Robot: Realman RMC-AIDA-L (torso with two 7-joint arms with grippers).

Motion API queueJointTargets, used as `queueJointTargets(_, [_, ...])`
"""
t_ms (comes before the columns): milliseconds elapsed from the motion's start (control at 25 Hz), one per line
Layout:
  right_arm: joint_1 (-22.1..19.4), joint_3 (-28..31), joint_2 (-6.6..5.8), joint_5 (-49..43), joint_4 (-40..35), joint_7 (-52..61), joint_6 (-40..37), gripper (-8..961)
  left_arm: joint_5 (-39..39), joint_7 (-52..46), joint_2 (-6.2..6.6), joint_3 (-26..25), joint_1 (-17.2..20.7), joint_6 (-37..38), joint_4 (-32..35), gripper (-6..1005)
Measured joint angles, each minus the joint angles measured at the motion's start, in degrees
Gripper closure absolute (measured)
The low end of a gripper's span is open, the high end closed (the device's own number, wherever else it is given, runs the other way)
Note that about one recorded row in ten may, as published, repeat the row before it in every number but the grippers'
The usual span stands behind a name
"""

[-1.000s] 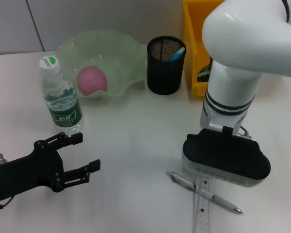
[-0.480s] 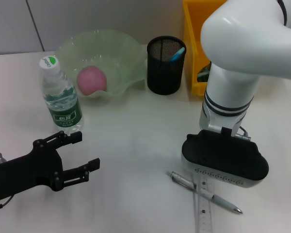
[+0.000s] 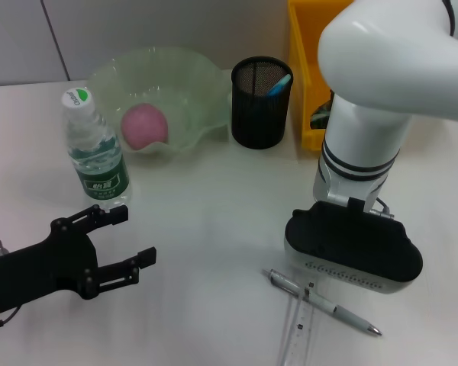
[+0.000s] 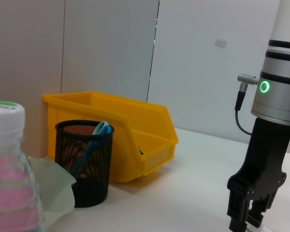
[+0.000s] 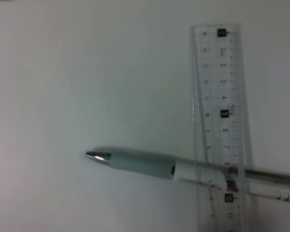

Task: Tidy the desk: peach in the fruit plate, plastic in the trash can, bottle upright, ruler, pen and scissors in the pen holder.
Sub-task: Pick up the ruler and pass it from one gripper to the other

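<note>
Head view of the desk (image 3: 214,206), with the pen holder (image 3: 261,103) taken as landmark. The scissors (image 3: 279,84) stand inside the pen holder, only the light blue handles showing above its rim. Just to the right of the pen holder stands the trash can (image 3: 303,69), yellow, partly hidden behind the right arm. To the left of the pen holder lies the fruit plate (image 3: 159,103), with the peach (image 3: 144,126) resting in it. The bottle (image 3: 96,152) stands upright, farther left of the pen holder and nearer the robot, just beside the fruit plate. Well in front of the pen holder, toward the robot, the pen (image 3: 324,303) lies flat on the desk; in the right wrist view the ruler (image 5: 221,125) crosses over it near the clip end. The right gripper (image 3: 353,252) hangs directly above pen and ruler, its body hiding the fingers, so how far apart they stand cannot be told, though they are most likely closed on the ruler. The left gripper (image 3: 126,244) hangs above the desk in front of the bottle, far to the left of the pen holder, fingers spread wide and holding nothing
</note>
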Motion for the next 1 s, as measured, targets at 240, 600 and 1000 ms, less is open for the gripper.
queueJointTargets(240, [0.0, 3.6, -0.08, 0.1, -2.0, 1.8, -1.7, 571, -1.0, 0.2, 0.03, -0.5, 0.4, 0.0, 0.0, 157])
queueJointTargets(600, [-0.1, 13.9, -0.25, 0.1, -3.3, 5.0, -2.7, 571, -3.8, 1.6, 0.07, -0.5, 1.0, 0.2, 0.0, 157])
queueJointTargets(1000, [-4.8, 24.7, -0.39, 4.2, -8.1, 9.0, -1.3, 571, -7.2, 1.8, 0.17, -0.5, 1.1, 1.2, 0.0, 158])
